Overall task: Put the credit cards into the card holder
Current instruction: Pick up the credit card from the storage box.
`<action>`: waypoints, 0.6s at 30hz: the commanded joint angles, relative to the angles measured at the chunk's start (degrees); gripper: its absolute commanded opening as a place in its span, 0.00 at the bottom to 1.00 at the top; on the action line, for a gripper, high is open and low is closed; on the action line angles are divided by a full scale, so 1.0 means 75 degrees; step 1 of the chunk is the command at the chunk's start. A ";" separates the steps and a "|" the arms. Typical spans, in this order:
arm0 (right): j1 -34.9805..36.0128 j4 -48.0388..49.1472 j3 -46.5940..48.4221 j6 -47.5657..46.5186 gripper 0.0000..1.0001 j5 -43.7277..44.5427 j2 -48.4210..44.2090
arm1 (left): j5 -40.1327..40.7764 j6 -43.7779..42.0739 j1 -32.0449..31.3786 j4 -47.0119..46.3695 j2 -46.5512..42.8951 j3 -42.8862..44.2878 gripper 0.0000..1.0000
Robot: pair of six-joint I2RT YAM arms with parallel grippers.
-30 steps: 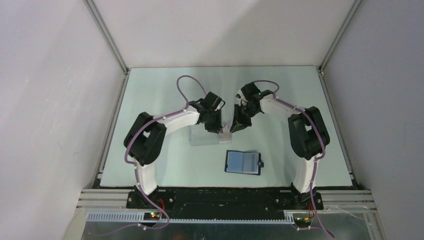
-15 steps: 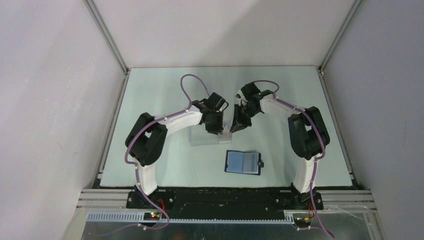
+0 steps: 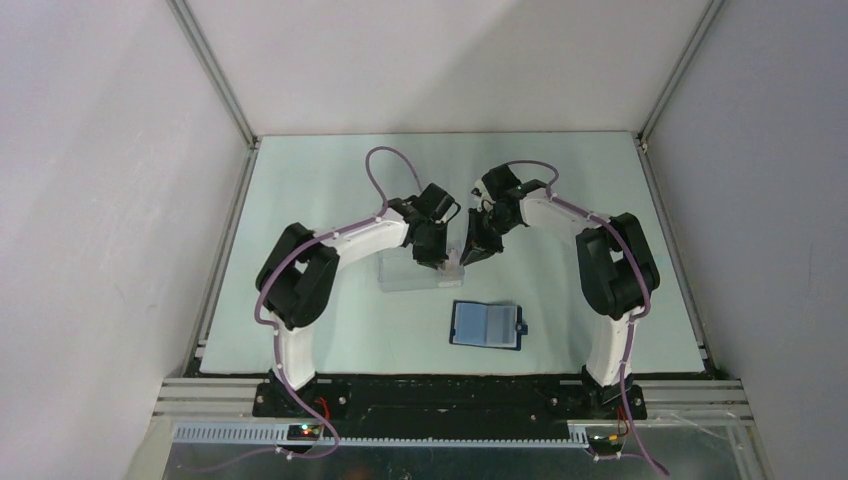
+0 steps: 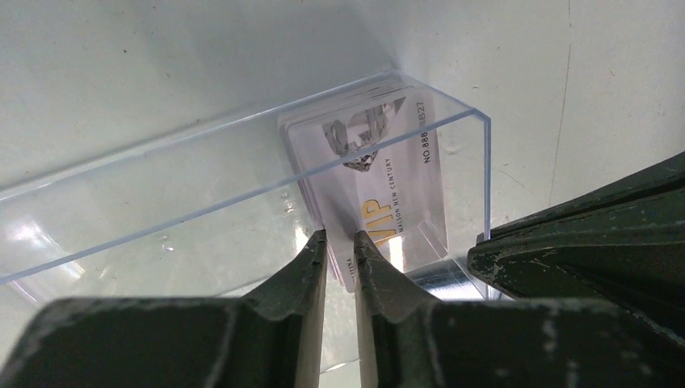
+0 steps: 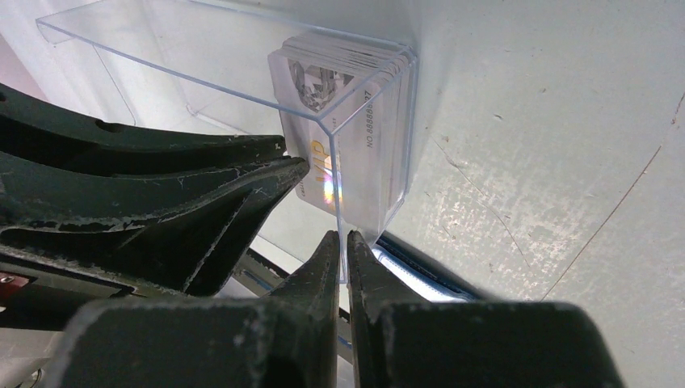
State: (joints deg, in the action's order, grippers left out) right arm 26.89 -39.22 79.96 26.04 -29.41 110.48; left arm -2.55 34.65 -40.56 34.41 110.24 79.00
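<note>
Nearest the arm bases, the holder (image 3: 487, 324) is lying open on the table (image 3: 330, 200), pale inner faces up, its long axis running 9 to 3. No card is showing in it. Judgement: the task is sitting at its first stage, with no card extracted and every insertion left to do.

At 11 o'clock from the holder, close by, a clear box (image 3: 405, 272) is lying with its long axis 9 to 3. The cards (image 4: 380, 186) are standing stacked inside against its 3 o'clock end wall. Their printed faces are turning toward 9 o'clock, and their long axis is apparently running level across the box, 12 to 6.

The left gripper (image 4: 339, 242) is showing a slim gap, tips at the front card's near edge. Whether it is pinching cannot be told. The right gripper (image 5: 341, 255) is pressing together on the box's end wall, apparently steadying it.
</note>
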 commanded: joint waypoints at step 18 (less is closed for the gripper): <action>0.0107 -0.0032 0.0026 -0.0039 0.08 -0.0034 0.0222 | -0.0089 0.0068 -0.0138 -0.0172 -0.0564 0.0354 0.15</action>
State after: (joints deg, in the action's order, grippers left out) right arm 26.89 -39.20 79.96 26.06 -29.41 110.48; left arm -2.15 34.50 -40.60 35.09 109.91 79.22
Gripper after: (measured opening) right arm 0.087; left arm 0.149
